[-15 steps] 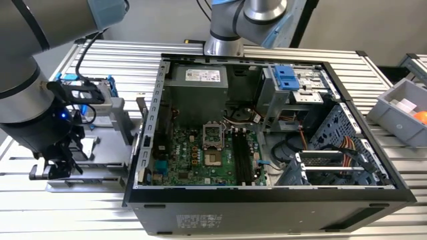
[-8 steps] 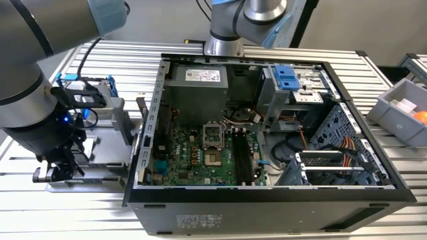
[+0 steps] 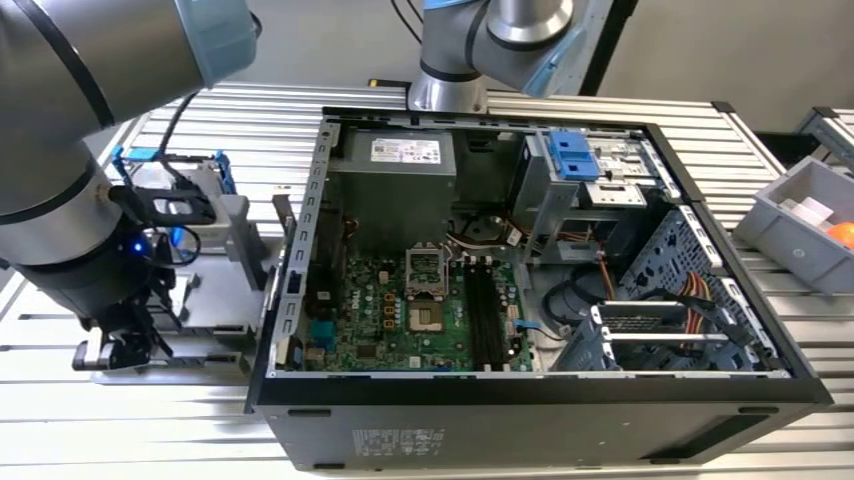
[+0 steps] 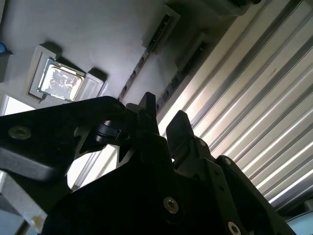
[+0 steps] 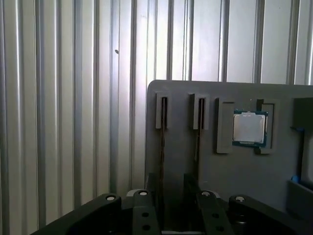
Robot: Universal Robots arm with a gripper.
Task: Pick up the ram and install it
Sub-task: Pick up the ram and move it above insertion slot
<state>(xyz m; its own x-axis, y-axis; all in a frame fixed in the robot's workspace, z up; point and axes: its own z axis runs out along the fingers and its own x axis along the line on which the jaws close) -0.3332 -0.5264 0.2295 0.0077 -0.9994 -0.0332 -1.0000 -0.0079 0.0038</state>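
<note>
In the first wrist view, two thin ram sticks stand on edge in the narrow slots of a grey holder plate (image 5: 234, 196): one ram (image 5: 162, 142) and a second (image 5: 198, 137). My gripper (image 5: 172, 181) hangs just above them, open, one black finger (image 5: 154, 188) beside the first stick and the other beside the second. The second wrist view shows the gripper (image 4: 164, 117) above the same slots (image 4: 146, 49) with a small gap between its fingertips and nothing held. In the exterior view the gripper (image 3: 127, 345) is low over the holder, left of the open computer case (image 3: 534, 395). The motherboard's black slots (image 3: 487, 320) stand bare.
A processor chip (image 5: 249, 128) lies in a recess of the holder beside the ram slots. A silver drive in a blue frame (image 3: 180, 175) stands behind the holder. A grey bin (image 3: 801, 225) sits at the exterior view's right. The table (image 3: 774, 330) is ribbed metal.
</note>
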